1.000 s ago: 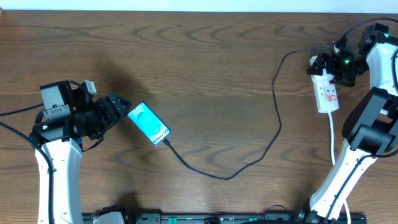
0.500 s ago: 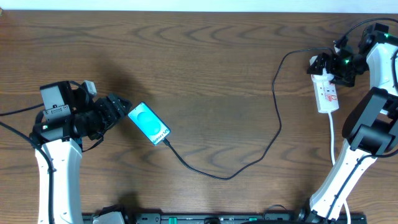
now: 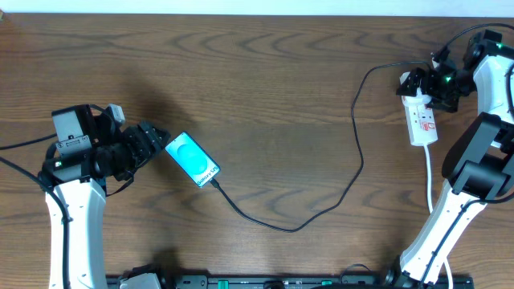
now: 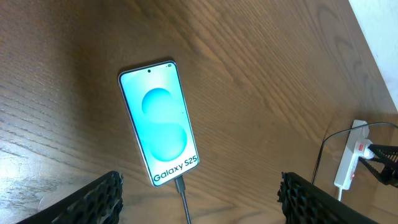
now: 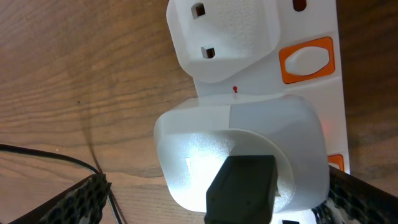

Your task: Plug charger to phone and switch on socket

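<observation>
**Two grippers spread wide, phone and socket on opposite sides**

Overhead: the phone [image 3: 193, 159] lies face up and slantwise, left of centre on the table [image 3: 265, 72]; the left gripper [image 3: 159, 141] sits just at its upper-left end, jaws apart, holding nothing; the charger [image 3: 321, 210] loops from the phone's lower-right end across to the socket [image 3: 423, 122] at the upper right; the right gripper [image 3: 418, 90] hovers over the strip's upper end.

Left wrist: the phone [image 4: 160, 130] fills the centre, screen lit; the charger [image 4: 183, 202] meets its lower edge; the left gripper [image 4: 200, 180] has both fingers [image 4: 93, 199] in the lower corners, clear of the phone.

Right wrist: the socket [image 5: 314, 25] lies at the upper right, carrying a white plug [image 5: 224, 37] beside an orange switch [image 5: 308, 59]; a white adapter [image 5: 249, 134] sits at lower centre; the right gripper [image 5: 216, 180] straddles it, spread wide.
</observation>
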{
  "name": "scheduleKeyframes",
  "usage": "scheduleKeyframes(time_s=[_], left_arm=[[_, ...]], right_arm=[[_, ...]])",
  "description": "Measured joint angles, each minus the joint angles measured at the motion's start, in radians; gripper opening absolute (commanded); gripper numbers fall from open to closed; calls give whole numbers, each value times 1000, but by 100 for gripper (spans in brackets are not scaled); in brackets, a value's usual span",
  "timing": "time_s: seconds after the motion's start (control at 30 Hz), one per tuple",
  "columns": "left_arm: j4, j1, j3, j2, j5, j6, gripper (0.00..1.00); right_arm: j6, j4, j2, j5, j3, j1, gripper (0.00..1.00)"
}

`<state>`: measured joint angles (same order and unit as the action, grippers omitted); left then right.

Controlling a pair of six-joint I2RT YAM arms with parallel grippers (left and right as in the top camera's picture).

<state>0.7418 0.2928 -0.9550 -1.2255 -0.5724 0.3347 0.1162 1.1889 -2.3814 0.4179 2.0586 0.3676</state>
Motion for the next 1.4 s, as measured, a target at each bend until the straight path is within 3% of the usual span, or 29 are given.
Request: scheduleKeyframes(time_s=[0.73,1.4], left_arm=[[3,0,0,-1,0,0,81],[11,0,0,-1,0,0,81]], right_arm=[[-26,116,-16,151,18,3,99],[-29,149,64,80,22,42,99]])
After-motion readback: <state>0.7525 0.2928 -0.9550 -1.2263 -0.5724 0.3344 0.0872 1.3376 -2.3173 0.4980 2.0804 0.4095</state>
